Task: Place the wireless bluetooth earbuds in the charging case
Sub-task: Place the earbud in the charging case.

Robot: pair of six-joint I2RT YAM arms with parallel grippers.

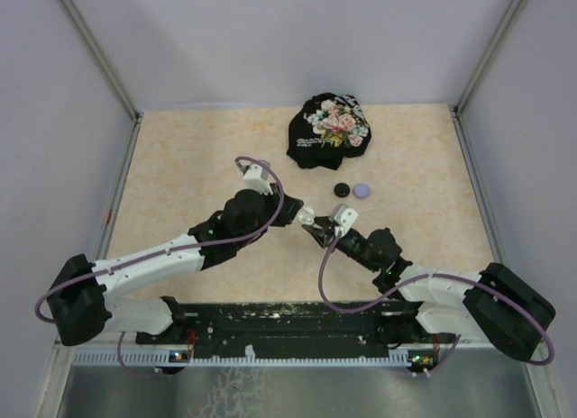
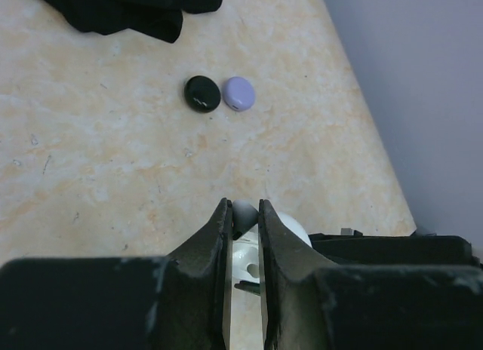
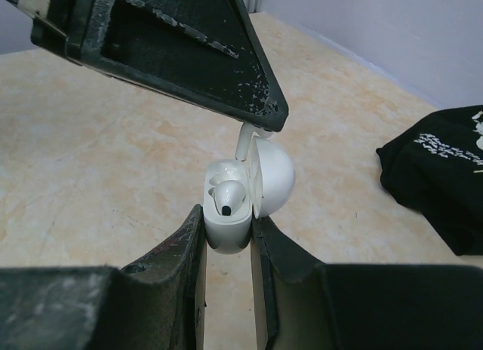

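Note:
My right gripper (image 3: 226, 218) is shut on the white charging case (image 3: 226, 233), holding it above the table with its domed lid (image 3: 275, 180) swung open. One white earbud (image 3: 230, 195) sits in the case. A second white earbud (image 3: 244, 142) hangs stem-down over the free slot, pinched in my left gripper (image 2: 243, 205), which is shut on its rounded head (image 2: 244, 214). From the left wrist view the open case (image 2: 249, 263) lies directly under the jaws. In the top view both grippers meet mid-table, left (image 1: 303, 213) and right (image 1: 317, 227).
A black puck (image 1: 341, 189) and a lavender puck (image 1: 362, 190) lie side by side just beyond the grippers, also seen from the left wrist, black puck (image 2: 202, 93) and lavender puck (image 2: 239, 93). A black floral cloth (image 1: 330, 130) is bunched at the far edge. Walls enclose the table.

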